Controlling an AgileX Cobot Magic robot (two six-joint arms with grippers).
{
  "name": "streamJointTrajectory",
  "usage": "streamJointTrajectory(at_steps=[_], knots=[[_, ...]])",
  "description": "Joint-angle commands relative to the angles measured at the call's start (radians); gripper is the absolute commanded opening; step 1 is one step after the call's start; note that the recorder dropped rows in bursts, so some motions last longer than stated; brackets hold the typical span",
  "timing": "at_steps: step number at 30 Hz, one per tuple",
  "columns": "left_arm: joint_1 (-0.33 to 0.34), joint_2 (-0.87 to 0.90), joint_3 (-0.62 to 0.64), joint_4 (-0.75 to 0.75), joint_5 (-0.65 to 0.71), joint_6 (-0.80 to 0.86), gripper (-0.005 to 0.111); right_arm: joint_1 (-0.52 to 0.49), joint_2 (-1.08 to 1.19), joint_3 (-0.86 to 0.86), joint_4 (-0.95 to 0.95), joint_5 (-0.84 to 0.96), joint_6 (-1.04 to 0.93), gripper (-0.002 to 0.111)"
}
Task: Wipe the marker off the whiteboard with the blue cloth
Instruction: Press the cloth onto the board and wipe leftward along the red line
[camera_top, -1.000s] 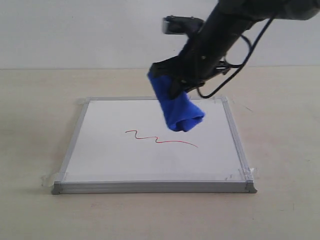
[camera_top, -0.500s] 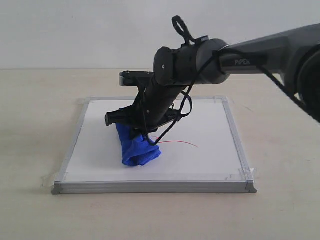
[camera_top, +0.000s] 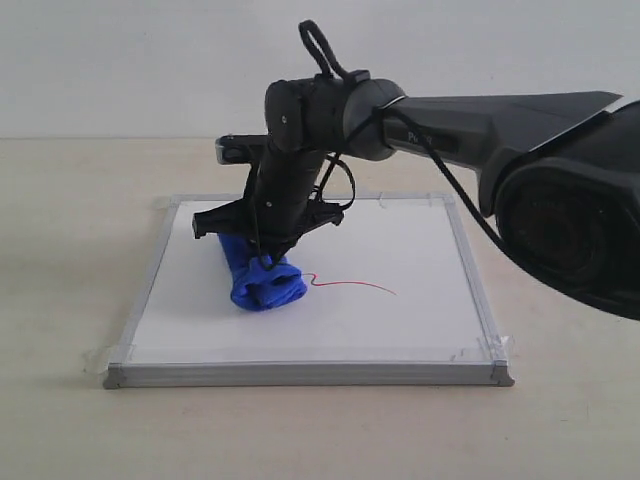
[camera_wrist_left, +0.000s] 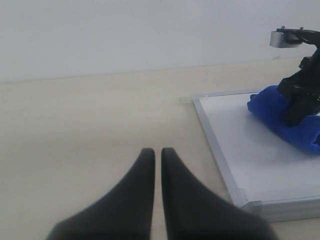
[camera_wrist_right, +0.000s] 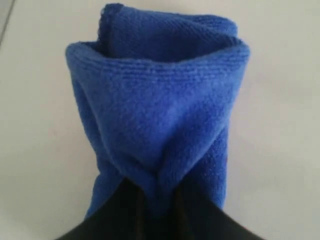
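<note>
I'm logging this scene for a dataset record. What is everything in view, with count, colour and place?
square white whiteboard with grey metal frame: one, white and grey, flat on the table.
thin red wavy marker line: one, red, mid-board, running right from the cloth.
bunched fuzzy blue cloth: one, royal blue, on the board's left half.
clear tape: pieces at both front corners, transparent.
beige table: one, under everything.
right gripper: one, black, shut on the cloth, over the board.
left gripper: one, black, shut and empty, over the table, off the board.
</note>
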Motion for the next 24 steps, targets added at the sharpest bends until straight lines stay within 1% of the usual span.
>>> streamJointTrajectory(at_steps=[1, 4, 7, 9, 14, 16, 18, 20, 22, 23, 24], knots=[[-0.004, -0.003, 0.003, -0.006, 0.001, 0.002, 0.004, -0.029, 0.022, 0.008, -0.314, 0.138, 0.076, 0.0], [-0.004, -0.003, 0.003, -0.006, 0.001, 0.002, 0.004, -0.039, 0.01, 0.008, -0.364, 0.158, 0.086, 0.0], [-0.004, -0.003, 0.003, -0.006, 0.001, 0.002, 0.004, -0.039, -0.007, 0.008, -0.333, 0.127, 0.107, 0.0], [-0.004, -0.003, 0.003, -0.006, 0.001, 0.002, 0.004, -0.026, -0.012, 0.008, -0.243, 0.087, 0.057, 0.0], [-0.004, -0.003, 0.003, -0.006, 0.001, 0.002, 0.004, 0.038, -0.012, 0.008, 0.066, -0.088, -0.171, 0.0], [-0.004, -0.003, 0.003, -0.006, 0.001, 0.002, 0.004, 0.063, -0.012, 0.008, 0.117, -0.137, -0.211, 0.0], [-0.004, -0.003, 0.003, -0.006, 0.001, 0.002, 0.004, 0.078, -0.012, 0.008, 0.11, -0.155, -0.199, 0.0], [-0.004, -0.003, 0.003, -0.006, 0.001, 0.002, 0.004, 0.076, -0.012, 0.008, 0.042, -0.143, -0.126, 0.0], [-0.004, -0.003, 0.003, -0.006, 0.001, 0.002, 0.004, 0.065, -0.012, 0.008, -0.072, -0.1, -0.05, 0.0], [-0.004, -0.003, 0.003, -0.006, 0.001, 0.002, 0.004, 0.048, -0.012, 0.008, -0.204, -0.044, 0.031, 0.0], [-0.004, -0.003, 0.003, -0.006, 0.001, 0.002, 0.004, 0.035, -0.012, 0.008, -0.265, -0.01, 0.067, 0.0]])
